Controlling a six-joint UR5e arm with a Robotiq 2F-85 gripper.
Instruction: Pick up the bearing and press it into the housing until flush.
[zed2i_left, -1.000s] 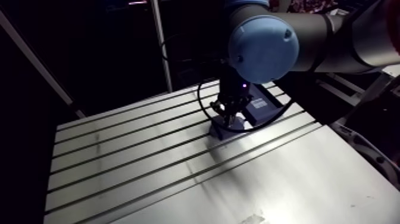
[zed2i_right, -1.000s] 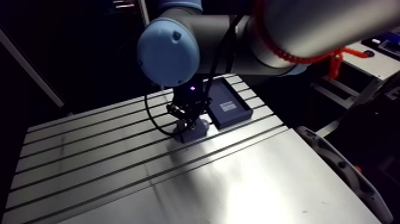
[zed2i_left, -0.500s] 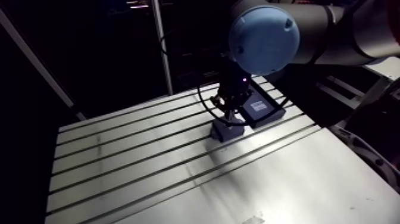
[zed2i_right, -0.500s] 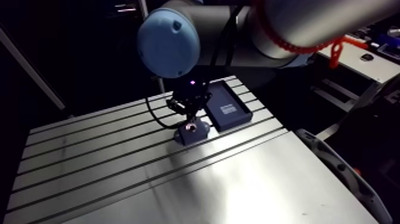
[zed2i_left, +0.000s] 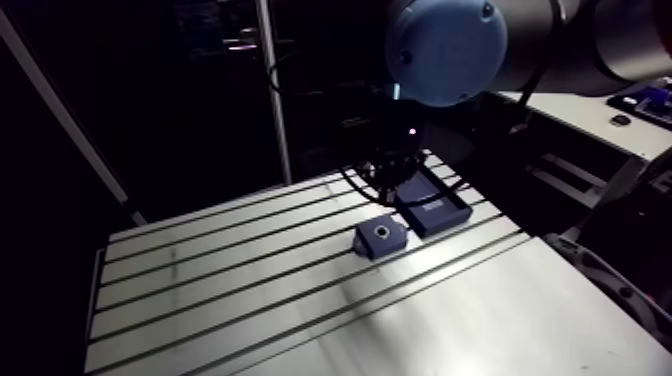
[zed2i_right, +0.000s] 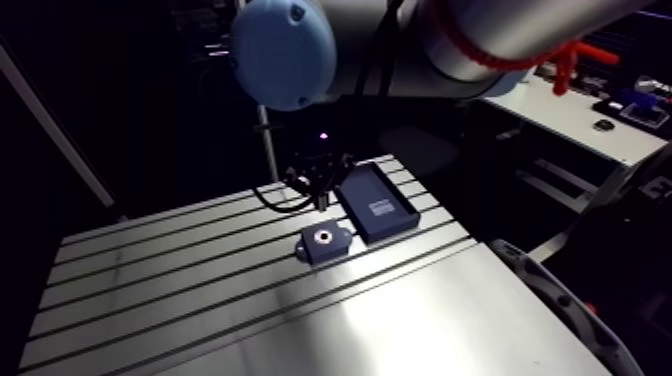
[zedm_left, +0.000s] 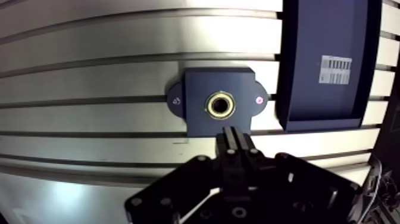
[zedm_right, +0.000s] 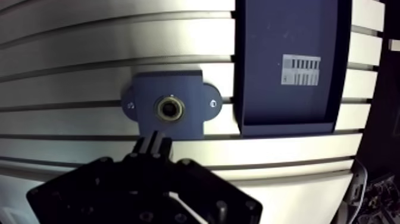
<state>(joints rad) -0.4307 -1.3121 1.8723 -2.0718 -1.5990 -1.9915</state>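
Near the counter's (zedm_left: 89, 36) far corner, the closed, empty claw (zedm_left: 236, 134) is hovering over the housing (zedm_left: 199, 89), where an off-centre push risks jamming the bearing (zedm_left: 210, 106) crooked.

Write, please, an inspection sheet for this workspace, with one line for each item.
Surface: slotted aluminium table, the parts lie across its grooves.
Job's things: brass-coloured ring bearing sits in the bore of the dark blue block housing; whether it is flush cannot be judged.
Clutter: dark blue rectangular tray with a white barcode label, beside the housing, not touching it.
Grippers: black two-finger gripper, shut, holding nothing, raised clear of the housing.
Cables: a black cable loops down around the gripper.
Surroundings: a white workbench with small items on it, beside the table.
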